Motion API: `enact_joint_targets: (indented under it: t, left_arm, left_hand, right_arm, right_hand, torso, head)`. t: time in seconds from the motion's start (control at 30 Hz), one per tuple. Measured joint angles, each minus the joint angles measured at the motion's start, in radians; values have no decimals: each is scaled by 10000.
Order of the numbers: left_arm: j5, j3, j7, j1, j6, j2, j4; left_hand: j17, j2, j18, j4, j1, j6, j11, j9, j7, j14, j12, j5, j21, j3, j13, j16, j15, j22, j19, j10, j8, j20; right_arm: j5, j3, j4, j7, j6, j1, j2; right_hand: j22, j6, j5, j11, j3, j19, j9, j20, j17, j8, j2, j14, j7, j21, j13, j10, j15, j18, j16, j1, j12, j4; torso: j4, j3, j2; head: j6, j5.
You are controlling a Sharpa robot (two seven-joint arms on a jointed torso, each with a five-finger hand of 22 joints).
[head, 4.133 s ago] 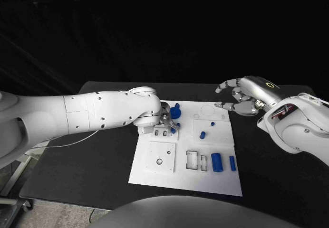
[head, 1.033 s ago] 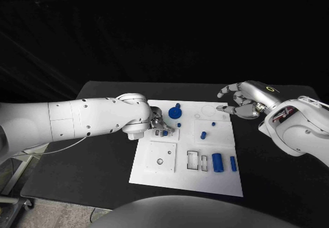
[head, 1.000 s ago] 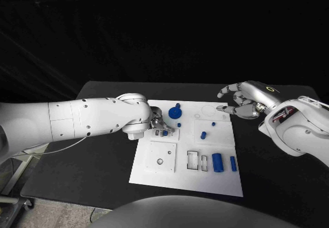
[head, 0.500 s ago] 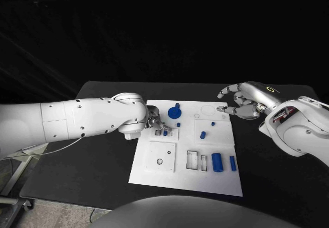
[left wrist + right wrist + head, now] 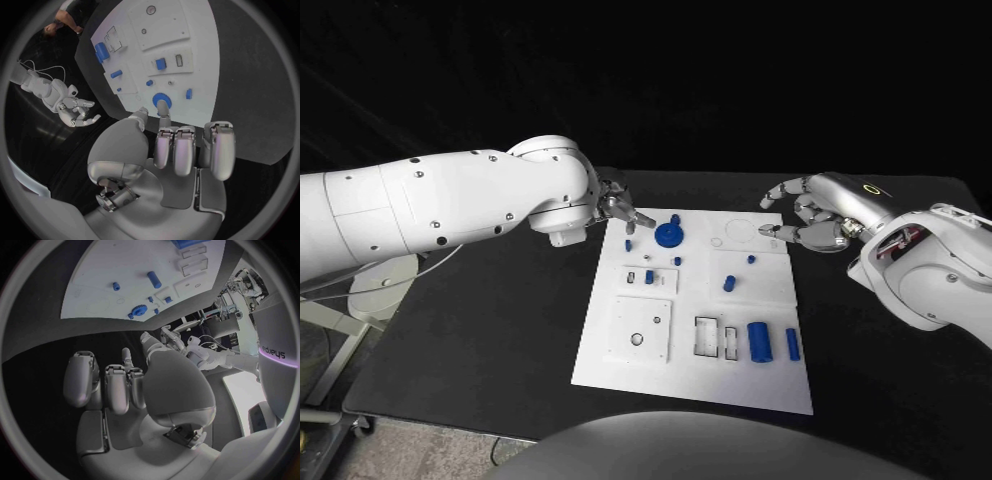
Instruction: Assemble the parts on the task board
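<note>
black table point(image 5: 502, 330) carries the task board point(image 5: 646, 375); the left hand point(image 5: 615, 210) is now lifted off it, fingers loosely curled, nothing held. a small blue part point(image 5: 649, 277) is left seated, so another can be taken.

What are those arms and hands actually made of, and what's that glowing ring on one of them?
Both arms are smooth, rounded white shells dotted with small dark screws. Each ends in a silver metallic hand, the left hand and the right hand, with jointed, grey-padded fingers. The right hand's back bears a small lit yellow-green ring. Red wiring shows in a gap of the right arm, and a thin pale cable trails beneath the left arm.
</note>
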Motion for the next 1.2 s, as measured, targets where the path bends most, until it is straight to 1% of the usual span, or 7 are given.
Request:
enact_joint_targets:
  t: [0.1,0.17,0.23,0.43,0.63,0.9,1.2]
  left_arm:
    - [15,2,0,62,279,135,-489]
    - [20,1,0,65,470,239,-777]
    - [22,-3,-1,51,630,339,-1013]
    - [22,-28,-3,-109,979,664,-1701]
    - [-1,-35,-2,-286,1104,979,-2360]
    - [-44,-35,16,-507,1119,1242,-2741]
    - [-57,-39,46,-636,1124,1348,-2910]
  left_hand:
    - [0,-27,0,-36,89,-90,0,176,54,-36,0,0,0,-36,0,0,-36,0,0,0,0,0]
    - [0,-9,0,-41,126,-123,0,220,19,-36,0,0,0,-40,-1,0,-36,0,0,0,0,0]
    - [-1,-9,1,-40,126,-160,0,250,56,-36,0,0,0,-40,-1,0,-36,0,0,0,9,0]
    - [-1,-9,0,-68,126,-158,1,376,55,-36,0,0,0,-68,-1,0,-36,-1,0,0,84,1]
    - [-2,-9,1,-35,126,-193,1,445,20,-36,0,0,0,-101,-1,0,-36,-2,0,0,124,1]
    - [-2,-9,0,31,126,-300,1,567,56,-36,0,0,-1,-167,-1,0,-36,-2,0,0,123,1]
    - [-2,-9,1,103,126,-360,2,632,67,-37,0,-9,-1,-239,-1,0,-36,-3,0,0,122,1]
  right_arm:
    - [31,0,-48,0,37,-4,51]
    - [56,0,-70,6,59,-6,71]
    - [73,0,-80,13,76,-14,73]
    - [129,-1,-105,29,149,-53,71]
    - [161,-1,-114,39,201,-79,65]
    - [186,-2,-118,46,235,-102,65]
    - [199,-2,-122,50,253,-113,68]
  right_hand:
    - [0,0,0,0,0,0,-25,0,0,0,0,0,0,-80,0,0,0,0,-37,0,-79,0]
    - [0,0,0,0,0,-38,-27,38,0,0,0,0,0,-80,7,0,0,-1,-40,0,-118,0]
    - [0,0,0,0,27,-38,-27,39,0,0,0,0,0,-80,8,0,0,0,-40,0,-118,28]
    - [-1,0,0,0,28,-38,-27,38,-1,0,0,0,0,-80,8,0,0,0,-40,0,-118,29]
    - [-2,0,0,0,28,-38,-45,38,-1,0,31,0,0,-79,7,0,0,0,-40,31,-118,28]
    - [-3,0,0,0,28,-38,-45,38,-2,0,40,0,0,-79,6,0,0,-1,-40,40,-118,28]
    - [-4,0,24,0,28,-38,-49,38,-2,0,40,0,0,-79,5,0,0,-1,-40,40,-118,28]
  torso:
    - [7,5,37]
    - [12,4,62]
    - [16,0,95]
    - [12,-37,151]
    - [12,-49,162]
    - [12,-49,166]
    - [12,-43,167]
  head:
    - [0,21]
    - [0,23]
    - [0,17]
    - [0,0]
    - [0,0]
    - [0,-3]
    - [0,-10]
